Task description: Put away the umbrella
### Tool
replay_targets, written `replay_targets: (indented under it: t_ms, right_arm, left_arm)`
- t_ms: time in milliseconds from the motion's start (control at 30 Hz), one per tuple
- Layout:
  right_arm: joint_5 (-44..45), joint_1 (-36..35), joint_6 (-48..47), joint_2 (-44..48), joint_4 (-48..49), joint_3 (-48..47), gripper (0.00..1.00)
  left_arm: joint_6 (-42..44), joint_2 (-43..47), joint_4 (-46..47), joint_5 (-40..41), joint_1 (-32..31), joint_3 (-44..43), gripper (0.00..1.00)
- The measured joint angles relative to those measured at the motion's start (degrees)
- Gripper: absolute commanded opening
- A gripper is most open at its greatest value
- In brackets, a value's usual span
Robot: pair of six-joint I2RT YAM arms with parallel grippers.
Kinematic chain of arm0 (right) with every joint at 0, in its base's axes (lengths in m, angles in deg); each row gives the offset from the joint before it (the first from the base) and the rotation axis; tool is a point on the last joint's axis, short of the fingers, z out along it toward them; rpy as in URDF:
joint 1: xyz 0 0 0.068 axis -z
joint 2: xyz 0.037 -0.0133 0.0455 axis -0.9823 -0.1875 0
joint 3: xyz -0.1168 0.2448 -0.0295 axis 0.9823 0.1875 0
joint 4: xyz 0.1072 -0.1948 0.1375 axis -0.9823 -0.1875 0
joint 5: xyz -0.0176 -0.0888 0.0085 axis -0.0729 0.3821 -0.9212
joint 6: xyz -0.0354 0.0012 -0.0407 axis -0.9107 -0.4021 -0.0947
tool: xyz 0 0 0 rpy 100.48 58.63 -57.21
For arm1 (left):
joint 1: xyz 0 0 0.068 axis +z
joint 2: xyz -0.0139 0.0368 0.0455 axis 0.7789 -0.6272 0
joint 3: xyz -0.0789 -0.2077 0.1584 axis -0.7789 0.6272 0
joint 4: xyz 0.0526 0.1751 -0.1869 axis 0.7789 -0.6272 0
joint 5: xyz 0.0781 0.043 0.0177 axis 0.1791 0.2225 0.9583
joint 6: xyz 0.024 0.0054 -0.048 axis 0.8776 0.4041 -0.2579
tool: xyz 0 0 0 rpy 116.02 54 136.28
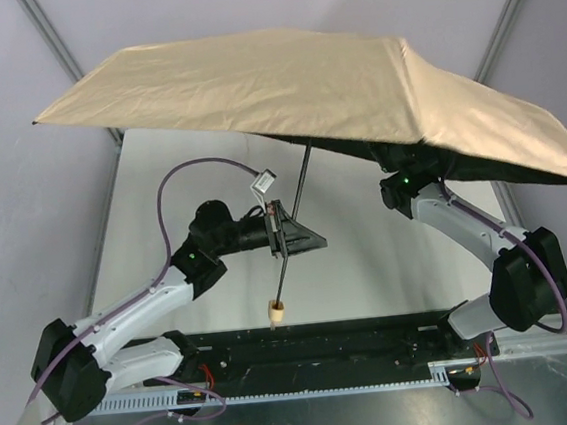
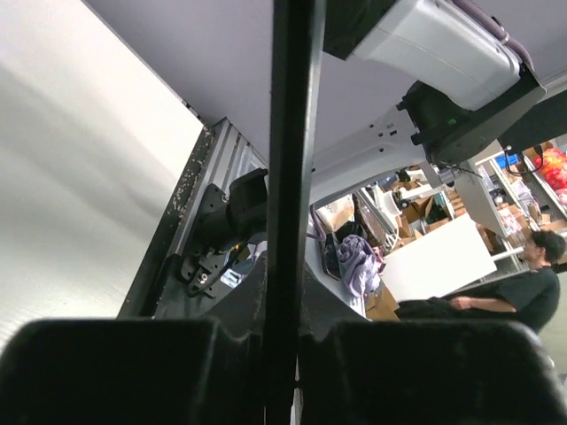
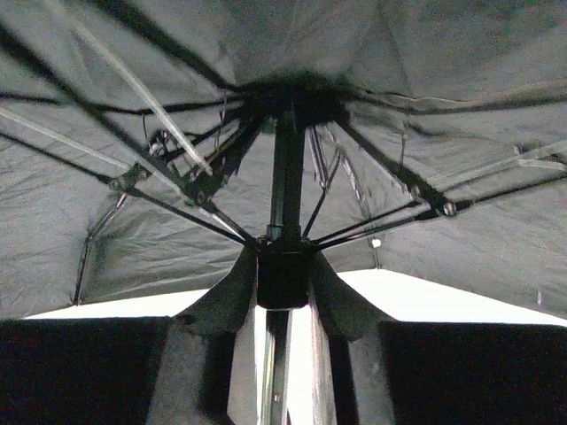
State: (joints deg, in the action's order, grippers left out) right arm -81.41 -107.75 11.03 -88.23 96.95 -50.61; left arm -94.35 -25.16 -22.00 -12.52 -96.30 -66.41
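Umbrella (image 1: pixel 301 80): open above worktop (image 1: pixel 369 265), pale handle (image 1: pixel 276 313) hanging at 6 o'clock. Left fingers (image 2: pixel 115 372): clamped on black shaft (image 2: pixel 288 177). Right fingers (image 3: pixel 221 310): flanking runner (image 3: pixel 283 279) beneath the fabric; grip cannot be told.

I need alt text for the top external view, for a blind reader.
An open beige umbrella tilts over the table. The left gripper holds its black shaft in shut jaws; the right arm reaches under it.
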Motion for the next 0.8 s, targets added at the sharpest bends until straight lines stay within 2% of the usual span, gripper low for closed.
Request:
replay_targets:
  t_ms: [167, 333, 467, 533, 733, 800]
  right_arm:
    - [0.35, -1.70, -3.82, 2.73, -0.94, 4.85, 0.00]
    - [1.97, -1.81, -5.29, 4.83, -4.09, 6.10, 0.00]
    - [3.41, -0.83, -4.55, 6.91, -7.02, 6.10, 0.00]
    - [2.36, 0.46, -3.19, 6.93, -7.87, 6.12, 0.00]
    - [1.46, 4.22, -0.90, 3.45, -9.42, 4.72, 0.00]
    - [1.53, 5.46, -0.57, 1.99, -10.36, 3.69, 0.00]
  left_arm:
    - [-0.20, -2.64, -0.57, -8.15, 5.77, -1.62, 0.00]
    - [-0.22, -5.16, -1.73, -13.42, 7.74, -3.89, 0.03]
    - [-0.17, -6.99, -0.92, -15.43, 8.04, -5.46, 0.29]
    - [-0.83, -6.99, 0.24, -12.33, 8.13, -5.44, 0.39]
    - [-1.60, -3.02, 3.93, -4.92, 6.05, 1.95, 0.59]
    - [-1.51, -1.20, 3.34, -3.67, 4.46, 5.95, 0.61]
